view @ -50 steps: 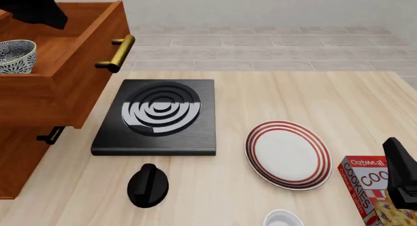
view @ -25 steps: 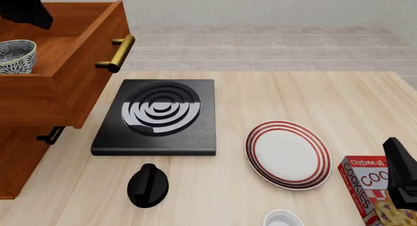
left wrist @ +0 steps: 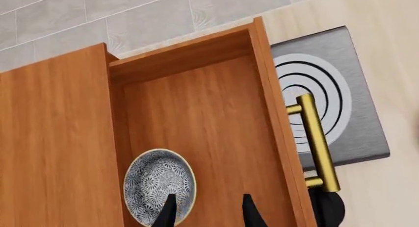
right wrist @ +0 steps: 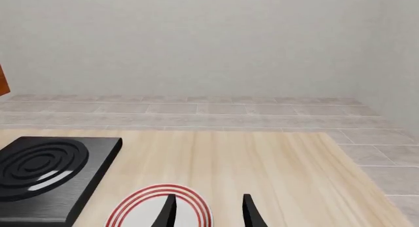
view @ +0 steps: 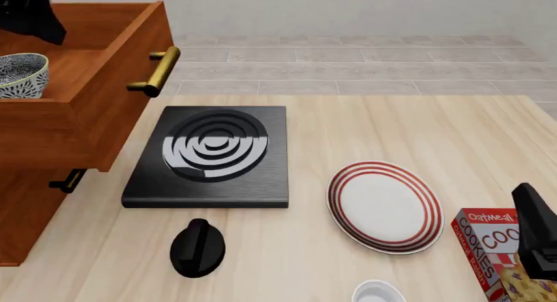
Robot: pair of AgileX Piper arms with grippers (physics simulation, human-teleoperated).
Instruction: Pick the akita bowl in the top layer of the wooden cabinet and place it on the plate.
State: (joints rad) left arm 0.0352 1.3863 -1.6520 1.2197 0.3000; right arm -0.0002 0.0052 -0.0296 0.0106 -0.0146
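The wooden cabinet [view: 30, 211] stands at the table's left with its top layer [view: 104, 100] pulled out, brass handle [view: 155, 70] forward. The akita bowl [view: 19, 74], blue-black patterned with a pale rim, sits upright on the drawer floor. In the left wrist view my left gripper [left wrist: 208, 214] hovers open above the drawer, one fingertip [left wrist: 168, 213] over the akita bowl [left wrist: 159, 185] and the other over bare wood. The red-ringed plate [view: 383, 207] lies on the table at the right. My right gripper [right wrist: 208, 214] is open and empty, to the right of the plate [right wrist: 141, 212].
A black square stove [view: 213, 152] lies between cabinet and plate, with a black knob-like object [view: 198, 248] in front of it. An oatmeal cookies box [view: 492, 246] and a plain white bowl [view: 379, 293] sit at the front right. A lower drawer handle [view: 65, 180] sticks out.
My left arm has shifted a little to the left above the open drawer. The bowl, plate and right arm have not moved.
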